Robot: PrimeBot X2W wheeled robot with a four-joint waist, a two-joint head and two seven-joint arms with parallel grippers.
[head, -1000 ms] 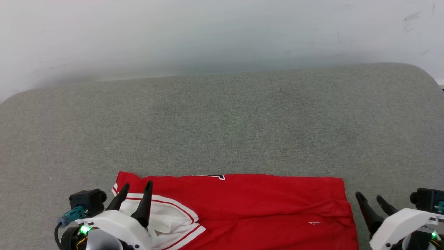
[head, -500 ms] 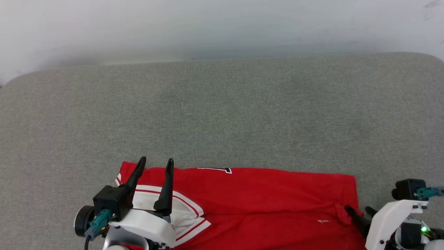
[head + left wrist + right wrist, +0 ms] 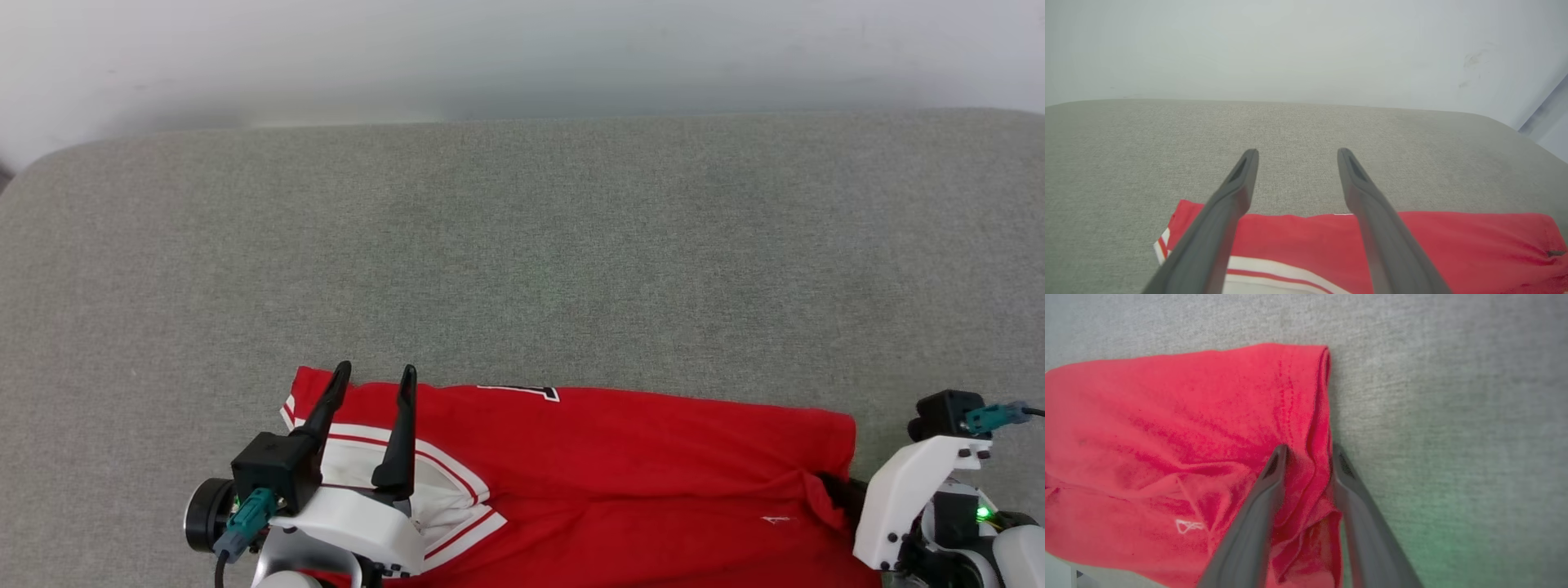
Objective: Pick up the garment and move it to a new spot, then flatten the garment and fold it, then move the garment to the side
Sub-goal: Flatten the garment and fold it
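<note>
Two grippers at opposite ends of the red jersey [image 3: 637, 457], which lies near the grey cushion's [image 3: 522, 245] front edge.
Your left gripper [image 3: 375, 371] stands spread above the white sleeve [image 3: 445, 494]. Your right gripper [image 3: 1309, 453] brackets a raised hem fold [image 3: 1312, 477], presumably for lifting, but you cannot confirm a firm pinch.

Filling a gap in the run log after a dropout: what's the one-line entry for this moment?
garment: lying on grey surface | left gripper: open, over sleeve end | right gripper: astride edge fold, grip unclear
</note>
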